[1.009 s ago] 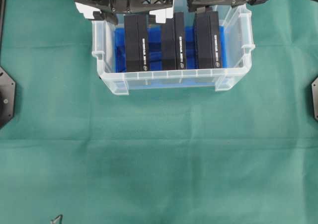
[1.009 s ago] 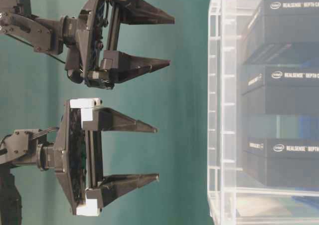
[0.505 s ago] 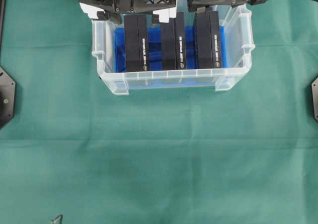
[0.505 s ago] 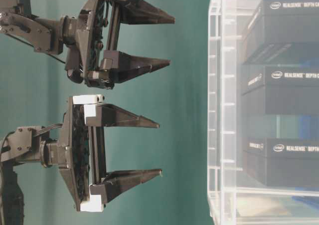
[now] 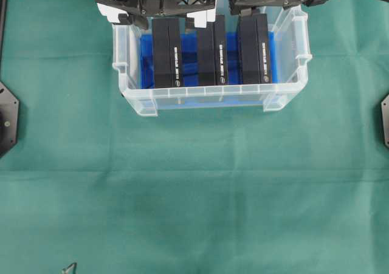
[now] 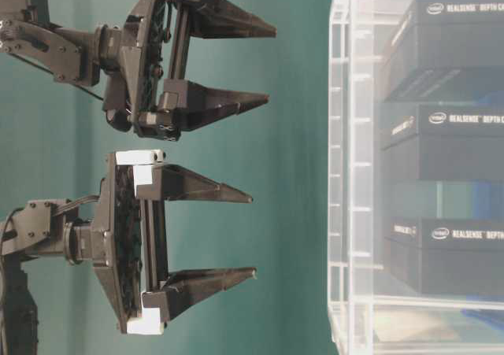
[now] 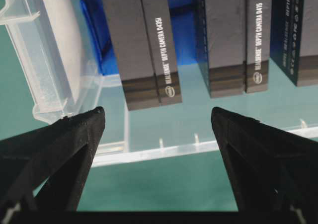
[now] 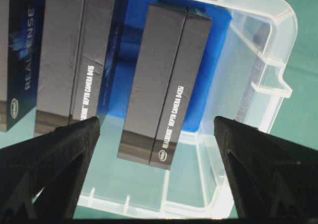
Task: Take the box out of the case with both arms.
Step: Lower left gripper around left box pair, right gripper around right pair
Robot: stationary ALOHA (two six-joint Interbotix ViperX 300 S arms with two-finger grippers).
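Observation:
The clear case [image 5: 206, 93] with a blue lining stands at the far middle of the green cloth. Three black boxes stand side by side in it: left [image 5: 167, 52], middle [image 5: 212, 50] and right [image 5: 254, 49]. My left gripper [image 5: 160, 21], with white blocks, hovers open over the left box [image 7: 144, 45] at the case's far edge. My all-black right gripper [image 5: 265, 8] hovers open over the right box [image 8: 164, 80]. In the table-level view both the left gripper [image 6: 252, 236] and the right gripper [image 6: 271, 65] stand apart from the case wall [image 6: 340, 174], with nothing between their fingers.
Green cloth covers the table in front of the case. Black arm bases sit at the left edge [image 5: 7, 119] and the right edge [image 5: 384, 122]. A small dark item [image 5: 70, 268] lies at the near left corner.
Within the last second my left gripper shifted slightly sideways toward the left box, then stopped. The right gripper, the case and the boxes have not moved.

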